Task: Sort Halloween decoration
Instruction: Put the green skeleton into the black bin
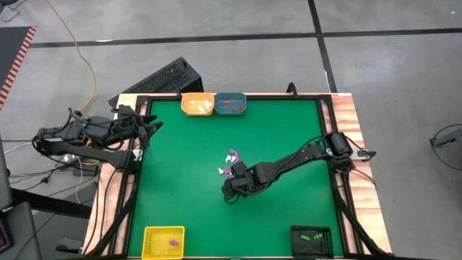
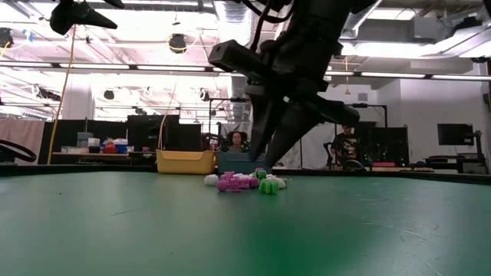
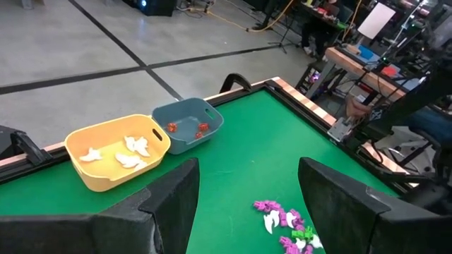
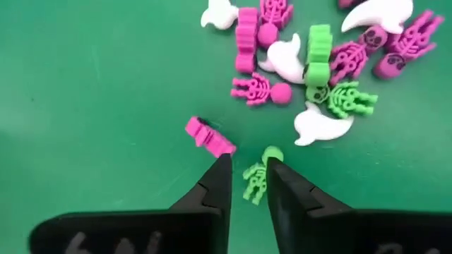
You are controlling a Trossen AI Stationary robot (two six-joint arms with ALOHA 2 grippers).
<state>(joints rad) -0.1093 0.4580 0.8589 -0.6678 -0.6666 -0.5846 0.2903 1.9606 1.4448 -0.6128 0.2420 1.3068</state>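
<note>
A small heap of trinkets [image 1: 231, 163] lies mid-table: purple skeletons, white ghosts and green skeletons [image 4: 311, 77], also seen in the low view [image 2: 245, 182]. My right gripper [image 1: 232, 189] [image 4: 247, 169] is low over the near side of the heap, part open over one green skeleton. A purple piece [image 4: 209, 136] lies just beside its fingertips. My left gripper [image 1: 148, 130] [image 3: 247, 204] waits open above the table's left edge, touching nothing. My right gripper has a green skeleton, not yet gripped [image 4: 254, 182], between the two fingers, which come from above and point down. Its head [image 4: 272, 154] sticks out past the fingertips. The skeleton still lies on the green mat.
At the far edge stand an orange tray [image 1: 197, 104] with white pieces and a blue tray [image 1: 230, 104] with red pieces. A yellow tray [image 1: 164, 241] with a purple piece sits at the near left corner, a black tray [image 1: 312, 238] with green pieces at the near right. People sit behind the table.
</note>
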